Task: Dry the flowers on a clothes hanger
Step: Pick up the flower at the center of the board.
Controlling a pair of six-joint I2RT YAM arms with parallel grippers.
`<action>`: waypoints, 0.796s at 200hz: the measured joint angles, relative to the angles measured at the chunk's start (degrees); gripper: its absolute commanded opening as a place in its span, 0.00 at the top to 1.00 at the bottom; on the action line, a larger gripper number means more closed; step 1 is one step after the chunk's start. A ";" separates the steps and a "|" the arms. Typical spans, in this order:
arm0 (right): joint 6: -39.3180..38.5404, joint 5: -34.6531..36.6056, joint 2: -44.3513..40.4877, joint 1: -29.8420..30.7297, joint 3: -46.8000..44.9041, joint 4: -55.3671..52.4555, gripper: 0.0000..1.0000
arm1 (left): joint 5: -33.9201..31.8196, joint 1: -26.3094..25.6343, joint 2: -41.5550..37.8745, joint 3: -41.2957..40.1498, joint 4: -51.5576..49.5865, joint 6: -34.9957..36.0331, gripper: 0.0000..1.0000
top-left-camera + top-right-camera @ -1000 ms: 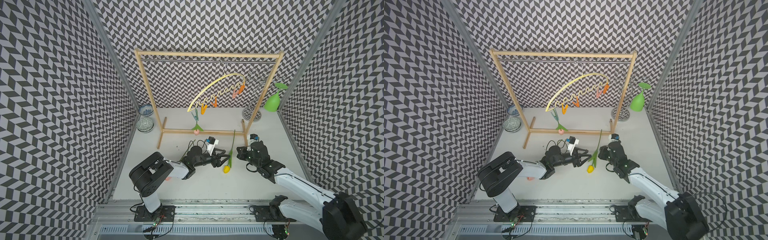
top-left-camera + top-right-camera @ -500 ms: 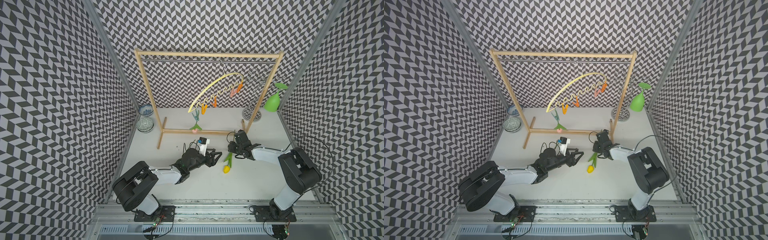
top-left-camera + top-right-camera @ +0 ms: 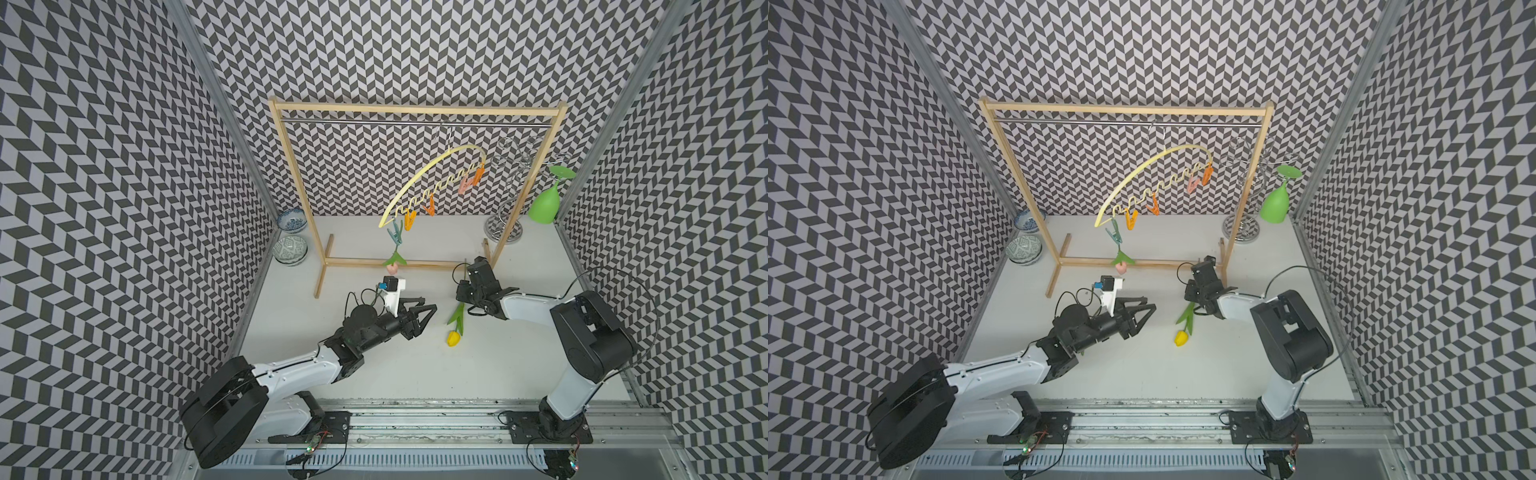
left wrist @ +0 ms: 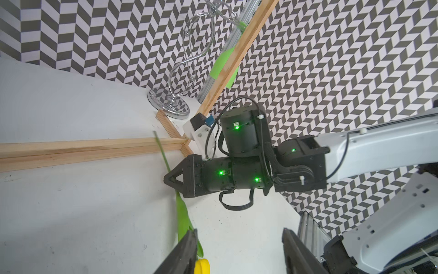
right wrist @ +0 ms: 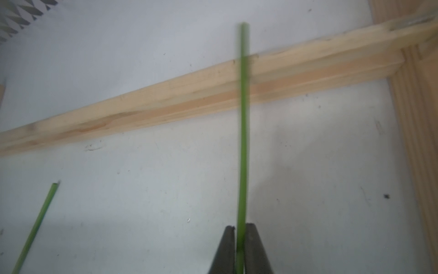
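Stem of the yellow tulip runs up-frame from its head, right of centre in both top views, with the right gripper clamped on it. The left gripper, jaws apart and empty, sits just left of the flower. The clothes hanger hangs above, upper centre.

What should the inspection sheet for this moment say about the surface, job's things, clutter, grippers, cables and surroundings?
surface: white tabletop, faintly scuffed.
job's things: clothes hanger hangs tilted on wooden rack; pink tulip clipped in its blue clothespin; yellow tulip, head down by tabletop; another green stem, head unseen.
clutter: two patterned bowls; wire stand with inverted green goblet.
grippers: left gripper open, empty; right gripper shut on yellow tulip's stem.
cables: black loops at both wrists.
surroundings: chevron walls, metal base rail.
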 measured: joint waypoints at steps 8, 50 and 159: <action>-0.22 0.07 -0.13 0.00 0.00 -0.07 1.00 | -0.87 0.00 -2.40 -0.46 -1.81 -0.33 0.41; -2.40 -1.68 -12.50 1.81 -4.76 -2.69 1.00 | -8.00 0.11 -19.76 -1.62 -13.44 -1.18 0.42; 4.55 -25.62 -35.85 26.60 -11.82 6.58 1.00 | 1.44 33.77 -26.51 -1.75 -20.83 -12.00 0.42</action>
